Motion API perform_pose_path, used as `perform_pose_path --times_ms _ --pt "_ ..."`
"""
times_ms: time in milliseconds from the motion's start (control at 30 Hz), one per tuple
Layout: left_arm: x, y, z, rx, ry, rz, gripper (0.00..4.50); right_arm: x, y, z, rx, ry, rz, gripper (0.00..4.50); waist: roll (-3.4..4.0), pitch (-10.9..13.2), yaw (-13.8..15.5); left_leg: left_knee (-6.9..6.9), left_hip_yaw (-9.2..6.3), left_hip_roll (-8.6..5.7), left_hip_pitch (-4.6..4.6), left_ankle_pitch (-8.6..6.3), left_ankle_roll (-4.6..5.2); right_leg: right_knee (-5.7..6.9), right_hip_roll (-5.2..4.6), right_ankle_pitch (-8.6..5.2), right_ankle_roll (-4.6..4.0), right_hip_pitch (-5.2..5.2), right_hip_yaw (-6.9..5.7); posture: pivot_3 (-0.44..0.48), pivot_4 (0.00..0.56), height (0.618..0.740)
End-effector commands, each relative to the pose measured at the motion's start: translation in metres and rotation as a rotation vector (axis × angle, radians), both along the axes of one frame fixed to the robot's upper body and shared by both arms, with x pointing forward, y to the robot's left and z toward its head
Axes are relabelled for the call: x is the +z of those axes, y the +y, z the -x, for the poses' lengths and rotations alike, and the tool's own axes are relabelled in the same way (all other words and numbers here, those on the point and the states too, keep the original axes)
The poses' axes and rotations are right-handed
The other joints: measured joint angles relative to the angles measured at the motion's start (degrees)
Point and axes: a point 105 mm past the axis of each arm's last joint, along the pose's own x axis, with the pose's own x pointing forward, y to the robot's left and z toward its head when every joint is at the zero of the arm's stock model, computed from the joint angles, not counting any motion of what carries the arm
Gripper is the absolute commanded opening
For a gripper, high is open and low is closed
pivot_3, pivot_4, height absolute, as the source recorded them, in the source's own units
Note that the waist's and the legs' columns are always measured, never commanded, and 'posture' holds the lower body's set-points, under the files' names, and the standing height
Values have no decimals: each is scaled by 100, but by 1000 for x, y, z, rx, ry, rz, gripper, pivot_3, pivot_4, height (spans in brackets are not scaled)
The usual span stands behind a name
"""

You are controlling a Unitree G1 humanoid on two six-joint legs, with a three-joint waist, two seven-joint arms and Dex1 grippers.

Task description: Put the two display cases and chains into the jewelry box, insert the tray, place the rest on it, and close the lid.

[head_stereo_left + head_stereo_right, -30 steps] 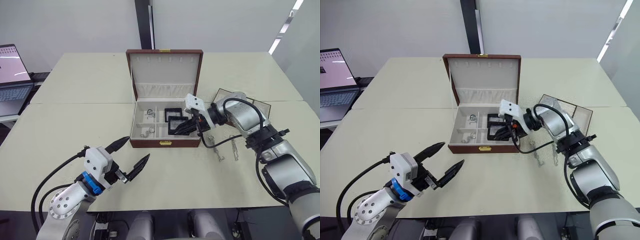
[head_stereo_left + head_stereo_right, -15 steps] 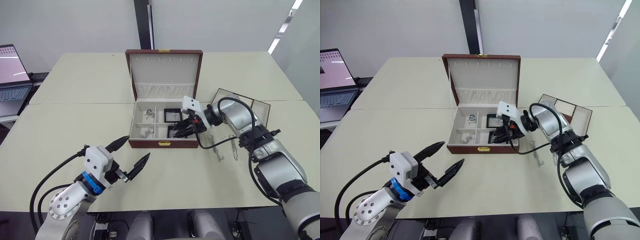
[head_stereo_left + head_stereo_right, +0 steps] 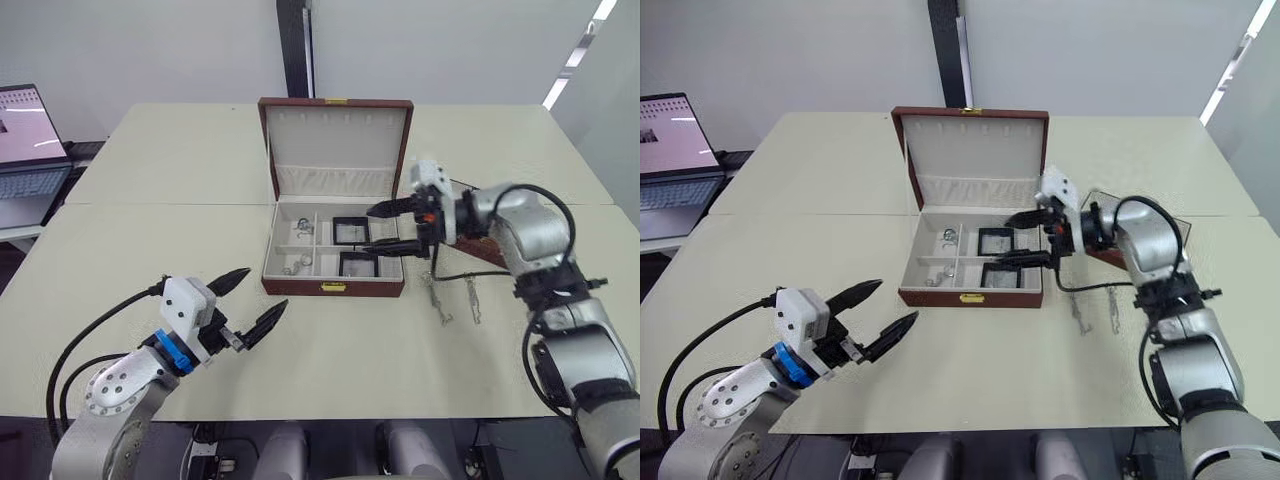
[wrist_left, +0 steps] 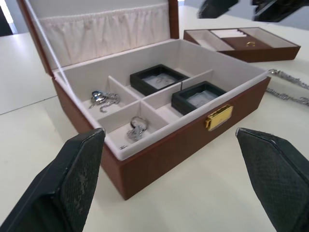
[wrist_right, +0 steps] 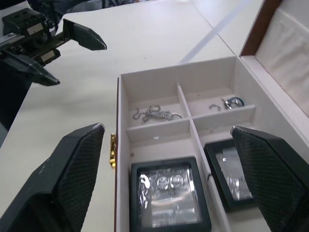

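Hovering over the right-hand edge of the jewelry box [image 3: 333,268], the right gripper [image 3: 388,228] had its two black fingers spread wide and held nothing. Both display cases lay just below and to the left of its fingertips, inside the box's right-hand compartments: the rear display case [image 3: 351,230] in the compartment nearer the lid, the front display case [image 3: 359,264] in the one behind the gold clasp [image 3: 333,287]. Each sat flat, apart from the other, with a cream divider between them. In the right wrist view the front case [image 5: 170,199] filled the gap between the two fingers, the rear case [image 5: 231,181] beside it.

The lid [image 3: 336,146] stood upright and open, its gathered pocket facing forward. In the left-hand compartments lay small silver pieces: a chain [image 5: 153,114] in the front one and rings [image 5: 227,103] in the rear one.

On the table [image 3: 140,230], to the right of the box, two chains [image 3: 452,298] lay stretched out side by side, below the right forearm and well clear of the gripper. The tray [image 4: 241,43] sat on the table behind that arm, near the box's right side.

The left gripper [image 3: 248,302] hung over the table in front of the box and to its left, well apart from it, fingers wide apart and empty. A laptop [image 3: 28,140] stood at the far left.
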Motion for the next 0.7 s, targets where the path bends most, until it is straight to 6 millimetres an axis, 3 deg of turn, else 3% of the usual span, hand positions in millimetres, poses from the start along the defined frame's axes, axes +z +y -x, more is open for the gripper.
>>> perform_pose_path --times_ms 33,400,533,700 --pt "11 21 -4 22 -8 -24 4500 13 -27 7 -79 -94 -76 4480 1 1 -5 -1 -3 3 0 0 0 1 3 0 0 0 -3 0 150 740" --pt "21 120 -15 232 8 -121 4500 -31 -156 41 -579 -66 -90 4480 11 7 -20 -3 8 4 11 0 0 3 7 -2 -2 5 6 0 150 740" --pt "18 143 -15 279 25 -146 4500 -47 -186 51 -708 -33 -82 4480 11 7 -23 -3 10 5 13 0 0 3 7 -2 -2 7 6 0 150 740" --pt "16 159 -17 317 32 -152 4500 -58 -205 57 -793 -26 -53 4480 11 7 -30 -4 12 6 16 0 0 3 7 -2 -2 9 8 0 150 740"
